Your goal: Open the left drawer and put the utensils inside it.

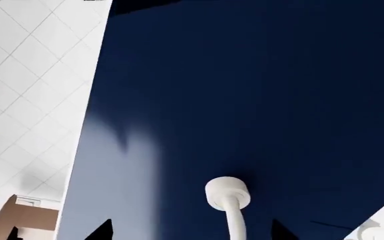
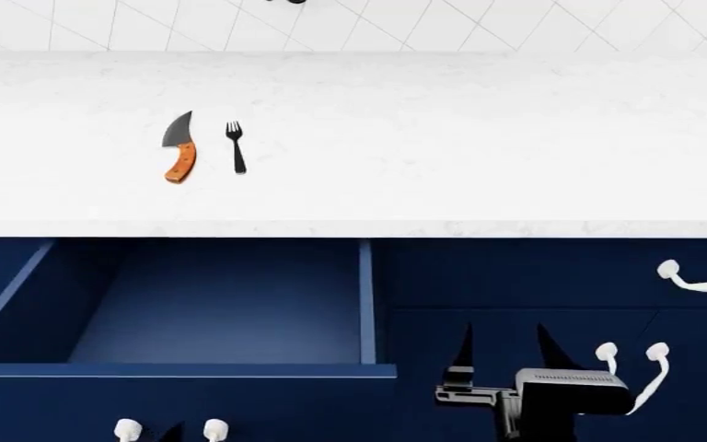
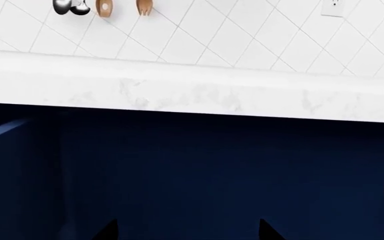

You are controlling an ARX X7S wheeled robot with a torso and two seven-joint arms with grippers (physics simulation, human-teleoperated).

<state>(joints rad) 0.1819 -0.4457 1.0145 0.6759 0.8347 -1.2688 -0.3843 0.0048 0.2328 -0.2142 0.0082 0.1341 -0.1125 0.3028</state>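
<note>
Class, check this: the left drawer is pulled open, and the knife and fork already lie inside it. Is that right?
Not quite. The left drawer is open, but the head view shows it holding nothing; the knife and fork lie side by side on the countertop.

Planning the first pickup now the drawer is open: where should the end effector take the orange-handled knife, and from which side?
Probably the orange handle of the knife, from straight above: it lies flat on the counter, blade pointing toward the wall, handle nearer the robot. Close across the handle's width, staying clear of the fork beside it.

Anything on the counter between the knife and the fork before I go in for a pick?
No. In the head view the knife and the fork lie side by side, apart, with only bare white countertop between them.
</note>
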